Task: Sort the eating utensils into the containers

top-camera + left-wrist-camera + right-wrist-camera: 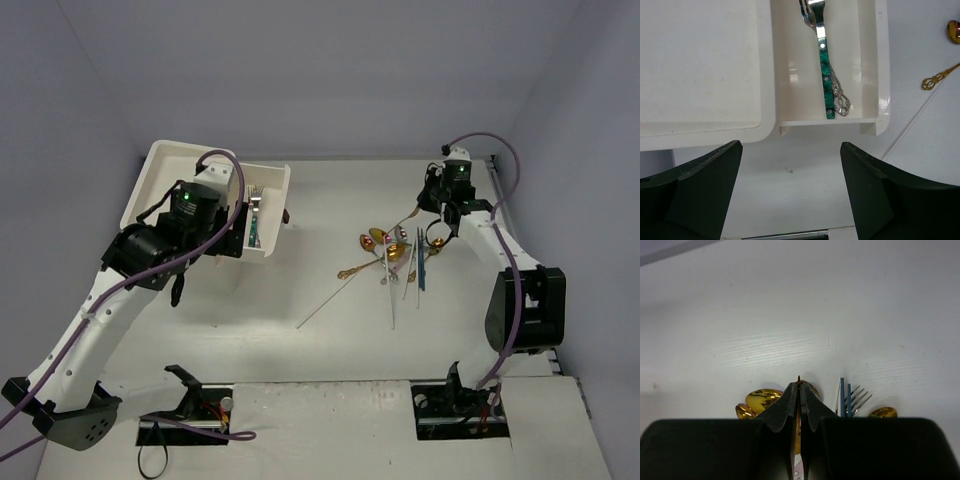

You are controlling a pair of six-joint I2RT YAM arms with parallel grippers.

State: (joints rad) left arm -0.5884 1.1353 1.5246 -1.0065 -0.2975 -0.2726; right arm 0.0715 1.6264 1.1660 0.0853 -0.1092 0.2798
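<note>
A loose pile of eating utensils lies on the white tabletop, at about 2 o'clock from its middle. It holds gold spoons, a silver fork, dark blue chopsticks and clear chopsticks, one of which trails off toward 7 o'clock. Above the pile's 1 o'clock edge hangs the right gripper, its fingers pressed together on a thin copper-coloured utensil. A long part of it shows past the fingers, but its kind cannot be told.

Well apart from the pile, at 10 o'clock on the tabletop, a long white drawer sits beside the rimmed top of a white cabinet. Inside the drawer lie a green-handled fork and a silver utensil with an ornate handle, touching along their length. The left gripper hovers just off the drawer's near end, fingers spread wide, holding nothing.
</note>
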